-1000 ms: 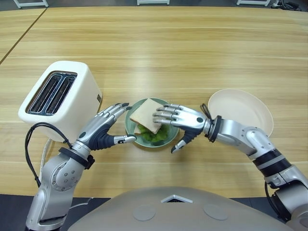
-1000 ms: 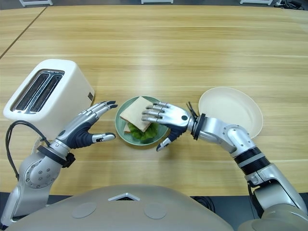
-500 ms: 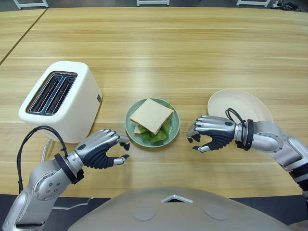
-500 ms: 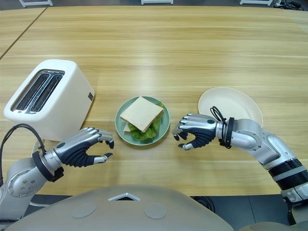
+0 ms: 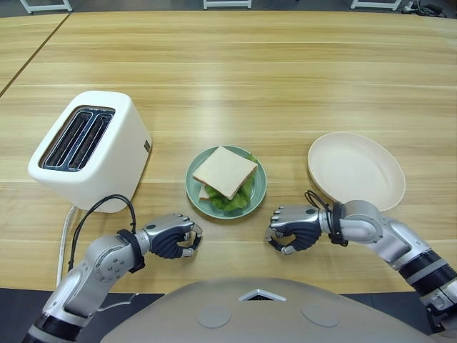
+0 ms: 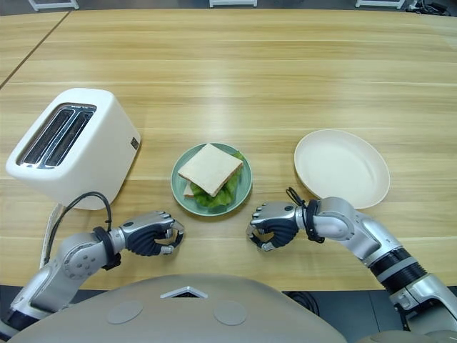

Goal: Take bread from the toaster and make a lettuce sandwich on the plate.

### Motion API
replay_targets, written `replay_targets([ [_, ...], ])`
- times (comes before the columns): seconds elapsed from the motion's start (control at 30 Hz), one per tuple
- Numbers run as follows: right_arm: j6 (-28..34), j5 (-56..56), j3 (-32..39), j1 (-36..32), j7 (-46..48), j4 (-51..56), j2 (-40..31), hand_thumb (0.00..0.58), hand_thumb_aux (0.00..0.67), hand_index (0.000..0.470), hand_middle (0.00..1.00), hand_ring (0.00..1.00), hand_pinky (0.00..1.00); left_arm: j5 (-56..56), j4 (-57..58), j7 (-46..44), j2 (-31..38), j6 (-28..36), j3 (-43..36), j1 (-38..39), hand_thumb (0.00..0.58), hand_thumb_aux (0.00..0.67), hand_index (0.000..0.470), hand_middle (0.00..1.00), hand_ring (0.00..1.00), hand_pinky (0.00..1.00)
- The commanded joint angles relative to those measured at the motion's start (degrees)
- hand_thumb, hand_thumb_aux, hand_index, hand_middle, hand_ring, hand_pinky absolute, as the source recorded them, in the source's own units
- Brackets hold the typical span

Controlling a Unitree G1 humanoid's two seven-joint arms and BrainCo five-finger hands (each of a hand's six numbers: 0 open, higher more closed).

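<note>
I see the sandwich (image 5: 226, 180) sitting finished on the green plate (image 5: 260, 191), lettuce (image 5: 235, 203) peeking out. My left robot hand (image 5: 173, 236) and right robot hand (image 5: 294, 228) are curled and empty just over the bench (image 5: 285, 86), still moving but clear, I reckon, so nothing gets knocked.

Left hand (image 5: 171, 238) and right hand (image 5: 294, 227) alike: silver-grey metal shells, dark rubbery padding on the inner faces of the fingers (image 5: 184, 229). Just behind the fingers, a black wrist collar (image 5: 131, 246) on each arm, then smooth, rounded silver forearm casings (image 5: 368, 229). Thin black cable (image 5: 118, 198) looped behind the left fingers, a smaller black loop (image 5: 314, 199) behind the right ones. Black band (image 6: 389, 263) farther back on the right arm.
</note>
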Motion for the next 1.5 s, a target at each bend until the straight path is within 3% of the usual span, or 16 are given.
replay_targets([
  [0.03,1.3,-7.0,2.0,-1.7,-2.6,4.6,4.4,0.58,0.67,0.47,1.0,1.0,1.0,5.0,5.2,1.4,-1.4,2.3,-2.9,-4.5,0.58,0.67,0.47,1.0,1.0,1.0],
  [0.3,4.6,-16.4,4.2,-10.6,-8.3,15.3,9.8,0.58,0.67,0.47,1.0,1.0,1.0,9.2,12.2,2.7,-3.8,8.4,-4.9,-18.5,0.58,0.67,0.47,1.0,1.0,1.0],
  [0.4,5.6,-18.6,4.7,-15.4,-12.1,21.3,11.7,0.58,0.67,0.47,1.0,1.0,1.0,9.3,19.1,3.4,-4.5,7.9,-6.2,-25.4,0.58,0.67,0.47,1.0,1.0,1.0],
  [0.47,5.7,-18.9,5.6,-19.5,-14.0,27.0,13.9,0.58,0.67,0.47,0.87,0.87,0.87,8.9,24.4,4.5,-5.5,7.2,-7.2,-29.4,0.58,0.67,0.47,1.0,1.0,1.0],
  [0.67,4.7,-22.0,8.8,-31.3,-21.9,43.3,19.5,0.58,0.67,0.47,0.88,0.88,0.88,8.7,41.3,9.4,-7.9,3.2,-10.3,-40.0,0.58,0.67,0.47,1.0,1.0,1.0],
  [0.87,0.8,-21.0,8.6,-33.8,-27.6,43.9,19.2,0.58,0.67,0.47,0.87,0.87,0.87,7.9,41.8,12.7,-6.6,0.8,-10.5,-40.1,0.58,0.67,0.47,1.0,1.0,1.0],
  [0.9,-0.1,-20.2,7.8,-33.3,-28.0,42.1,18.4,0.58,0.67,0.47,0.86,0.86,0.86,7.4,39.2,12.3,-5.9,1.0,-10.1,-38.6,0.565,0.562,0.394,1.0,1.0,1.0],
  [0.93,-0.9,-18.8,6.6,-32.4,-28.1,39.8,17.3,0.58,0.67,0.47,0.87,0.87,0.87,7.4,35.8,11.7,-4.8,1.5,-9.5,-36.6,0.519,0.452,0.317,1.0,1.0,1.0],
  [0.97,-1.6,-16.7,5.0,-31.1,-27.8,36.6,15.9,0.58,0.67,0.47,0.84,0.84,0.84,7.4,31.0,11.4,-3.6,2.3,-8.5,-33.9,0.275,0.184,0.129,1.0,1.0,1.0],
  [1.0,-2.1,-14.0,3.0,-29.3,-26.7,32.7,14.1,0.58,0.67,0.47,0.84,0.84,0.84,7.2,25.2,10.9,-2.5,3.6,-7.0,-30.8,0.0,0.0,0.0,1.0,1.0,1.0],
  [1.03,-2.2,-11.0,0.6,-26.9,-25.8,28.1,12.0,0.58,0.67,0.47,0.69,0.69,0.69,7.1,18.2,10.2,-1.4,5.2,-5.2,-27.2,0.0,0.0,0.0,0.18,0.18,0.18],
  [1.07,-2.0,-7.2,-2.2,-23.9,-24.7,22.8,9.7,0.531,0.476,0.334,0.48,0.48,0.48,6.7,10.0,9.2,-0.8,7.2,-2.7,-22.9,0.0,0.0,0.0,0.0,0.0,0.0],
  [1.1,-1.4,-2.3,-5.3,-20.1,-23.7,17.1,7.3,0.237,0.155,0.109,0.18,0.18,0.18,6.3,1.4,8.1,-0.4,8.8,0.1,-18.2,0.0,0.0,0.0,0.0,0.0,0.0],
  [1.13,-0.5,2.5,-7.8,-16.8,-22.6,12.3,5.7,0.0,0.0,0.0,0.0,0.0,0.0,5.9,-5.5,7.6,-0.5,10.3,2.6,-14.4,0.0,0.0,0.0,0.0,0.0,0.0],
  [1.27,5.9,21.5,-14.3,-5.5,-20.3,-0.2,5.0,0.0,0.0,0.0,0.0,0.0,0.0,-5.7,-20.1,12.5,-9.5,14.6,11.0,-5.3,0.0,0.0,0.0,0.0,0.0,0.0],
  [1.5,10.7,33.6,-14.0,-1.6,-15.5,-0.9,13.5,0.0,0.0,0.0,0.0,0.0,0.0,-20.1,-8.5,16.2,-16.4,8.0,10.7,-1.8,0.0,0.0,0.0,0.0,0.0,0.0],
])
